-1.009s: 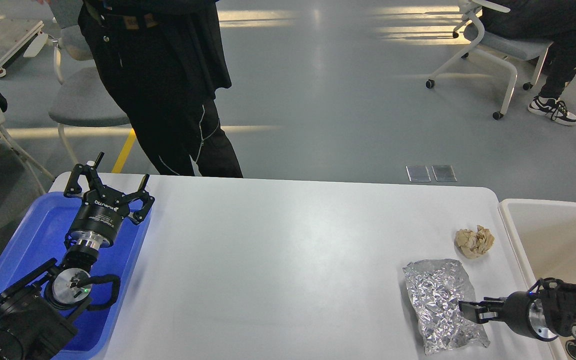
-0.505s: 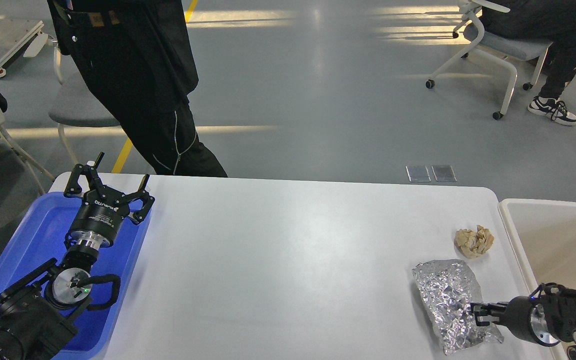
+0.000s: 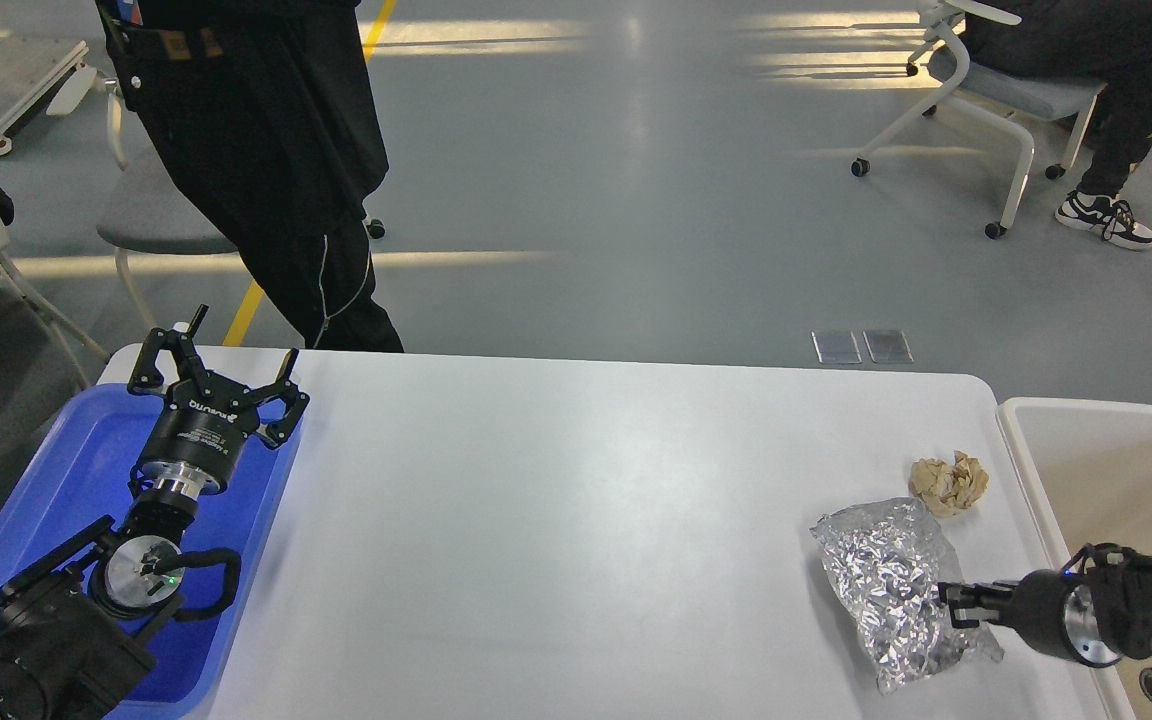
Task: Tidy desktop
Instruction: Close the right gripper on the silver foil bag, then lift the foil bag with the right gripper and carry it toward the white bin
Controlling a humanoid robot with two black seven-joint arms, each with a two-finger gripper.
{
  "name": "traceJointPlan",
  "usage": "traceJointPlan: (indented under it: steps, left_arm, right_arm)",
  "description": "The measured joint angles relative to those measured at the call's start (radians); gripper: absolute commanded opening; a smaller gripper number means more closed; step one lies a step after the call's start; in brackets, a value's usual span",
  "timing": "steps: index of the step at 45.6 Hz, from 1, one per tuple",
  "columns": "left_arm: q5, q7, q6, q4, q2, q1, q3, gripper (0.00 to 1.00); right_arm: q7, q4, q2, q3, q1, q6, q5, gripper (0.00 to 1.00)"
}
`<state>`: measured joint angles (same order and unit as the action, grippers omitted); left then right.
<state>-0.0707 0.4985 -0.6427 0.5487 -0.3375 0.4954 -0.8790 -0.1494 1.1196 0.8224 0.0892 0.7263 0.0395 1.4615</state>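
The white desktop (image 3: 586, 520) fills the middle of the head view. A crinkled sheet of silver foil (image 3: 886, 575) lies bunched near its front right corner. A crumpled tan paper ball (image 3: 949, 483) sits just behind the foil. My right gripper (image 3: 948, 606) comes in from the right, low over the table, with its fingers shut on the foil's right side; part of the foil looks raised off the surface. My left gripper (image 3: 236, 350) is open and empty, held above the far end of the blue tray (image 3: 86, 450).
A cream-white deep bin (image 3: 1026, 450) stands against the desktop's right edge. The blue tray lies along the left edge under my left arm. A person in black (image 3: 266, 150) stands behind the far left corner. Chairs stand on the floor beyond.
My right gripper has closed on the foil; the flat sheet is now bunched and partly lifted. The person behind has stepped left. My left arm has not moved.
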Motion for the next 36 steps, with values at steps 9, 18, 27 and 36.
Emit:
traceJointPlan:
  steps: [9,18,27,36]
  left_arm:
    - [0.0,0.0,-0.001,0.0,0.0,0.0,0.0,1.0]
    - [0.0,0.0,-0.001,0.0,0.0,0.0,0.0,1.0]
    - [0.0,0.0,-0.001,0.0,0.0,0.0,0.0,1.0]
    - [0.0,0.0,-0.001,0.0,0.0,0.0,0.0,1.0]
  right_arm:
    - [-0.001,0.11,0.093,0.001,0.058,-0.037,-0.009,0.0]
    - [-0.001,0.226,0.208,0.0,0.141,-0.095,-0.021,0.0]
    - [0.0,0.313,0.309,-0.004,0.236,-0.178,-0.039,0.0]
    - [0.003,0.382,0.397,-0.012,0.361,-0.296,-0.071,0.0]
